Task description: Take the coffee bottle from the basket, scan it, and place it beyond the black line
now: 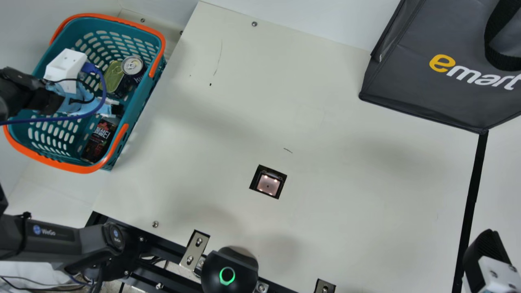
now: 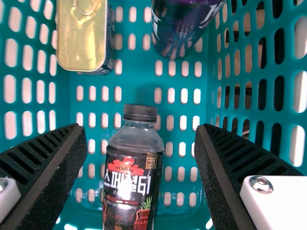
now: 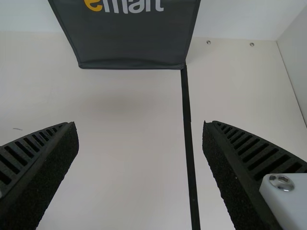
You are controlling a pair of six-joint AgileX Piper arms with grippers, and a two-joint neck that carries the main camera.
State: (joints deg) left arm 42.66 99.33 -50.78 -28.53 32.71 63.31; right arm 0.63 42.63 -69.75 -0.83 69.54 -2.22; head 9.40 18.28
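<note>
"Where's the coffee bottle?"

"Lying inside the slotted teal plastic basket, whose walls hem it in, near a gold-lidded tin and round can. The left gripper is above it, fingers spread"

"And the right gripper?"

"Spread too, near the black line, which meets a grey fabric bag. A square scanner window sits in the smooth cream desk"

Lettering, mostly white, marks the gray bag, coffee bottle, dark can and black arm.
</note>
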